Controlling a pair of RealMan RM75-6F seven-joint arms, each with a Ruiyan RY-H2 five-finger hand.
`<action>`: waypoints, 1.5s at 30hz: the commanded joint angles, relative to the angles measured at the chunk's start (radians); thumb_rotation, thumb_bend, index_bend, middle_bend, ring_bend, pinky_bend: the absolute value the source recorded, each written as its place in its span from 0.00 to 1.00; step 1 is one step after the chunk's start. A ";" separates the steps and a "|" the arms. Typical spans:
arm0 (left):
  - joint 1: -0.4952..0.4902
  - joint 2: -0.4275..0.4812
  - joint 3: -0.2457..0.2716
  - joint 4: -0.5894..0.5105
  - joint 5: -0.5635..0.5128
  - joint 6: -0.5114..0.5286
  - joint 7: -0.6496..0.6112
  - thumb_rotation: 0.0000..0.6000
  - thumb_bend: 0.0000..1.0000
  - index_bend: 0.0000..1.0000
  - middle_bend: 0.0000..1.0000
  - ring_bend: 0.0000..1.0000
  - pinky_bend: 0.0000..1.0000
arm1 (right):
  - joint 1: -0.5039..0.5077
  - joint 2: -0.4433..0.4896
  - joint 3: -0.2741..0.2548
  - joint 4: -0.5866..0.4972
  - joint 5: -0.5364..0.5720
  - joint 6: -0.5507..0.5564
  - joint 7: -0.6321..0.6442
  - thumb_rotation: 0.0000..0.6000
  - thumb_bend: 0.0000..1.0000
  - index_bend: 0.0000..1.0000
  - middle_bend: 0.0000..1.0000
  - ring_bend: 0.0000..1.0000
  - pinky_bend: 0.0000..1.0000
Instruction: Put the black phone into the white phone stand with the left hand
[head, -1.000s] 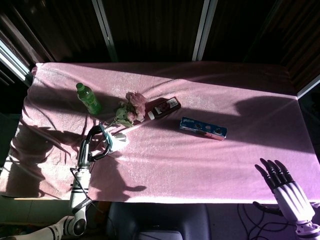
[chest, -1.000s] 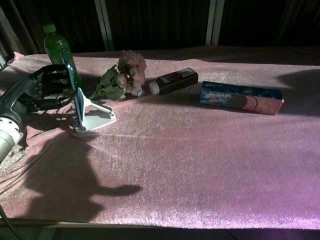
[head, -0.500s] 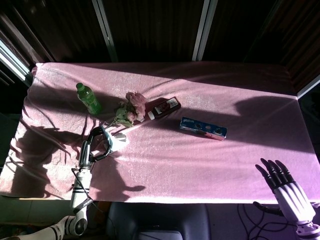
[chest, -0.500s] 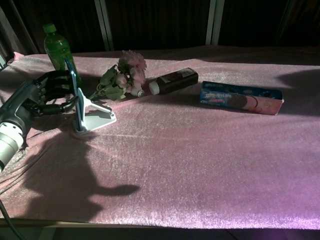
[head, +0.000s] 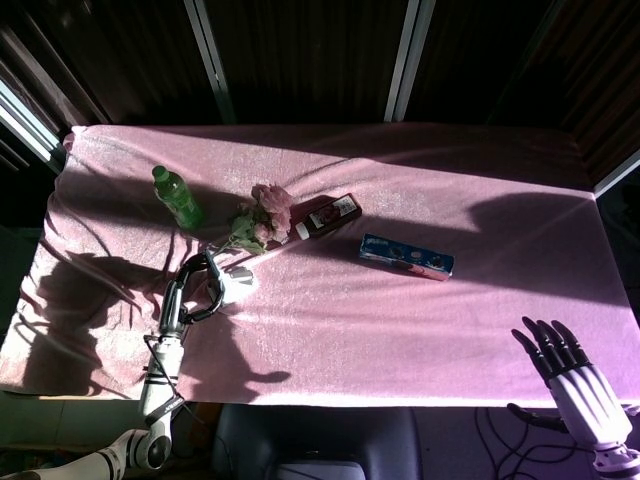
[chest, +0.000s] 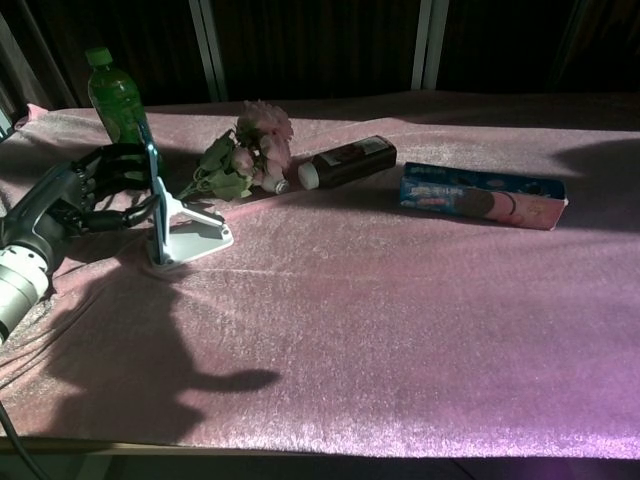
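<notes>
Nearest, the right hand (head: 572, 375) hangs off the table edge, fingers spread, empty. Further in, the left hand (chest: 95, 185) grips the black phone (chest: 152, 175), upright on the white phone stand (chest: 190, 235). Seating looks nearly done; next, a clean release without tipping it toward the green bottle (chest: 112, 95) behind.

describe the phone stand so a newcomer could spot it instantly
On the pink cloth-covered table, look to the robot's left side, just in front of the green plastic bottle and the pink flower bunch. The white plastic phone stand sits there: the only white item, its flat base propping a thin black phone upright.
</notes>
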 joint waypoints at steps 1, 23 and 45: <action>-0.001 0.001 0.002 0.002 0.002 -0.005 -0.004 1.00 0.38 0.54 0.74 0.41 0.06 | 0.000 0.000 0.000 0.000 0.000 -0.001 0.001 1.00 0.24 0.00 0.00 0.00 0.00; -0.009 0.008 0.006 0.013 0.018 -0.010 -0.029 1.00 0.34 0.13 0.23 0.12 0.00 | -0.001 0.001 0.001 0.002 0.000 0.001 0.000 1.00 0.24 0.00 0.00 0.00 0.00; -0.003 0.036 0.013 -0.024 0.034 0.004 -0.053 1.00 0.34 0.01 0.01 0.00 0.00 | -0.001 0.001 0.002 0.004 -0.001 0.003 0.003 1.00 0.24 0.00 0.00 0.00 0.00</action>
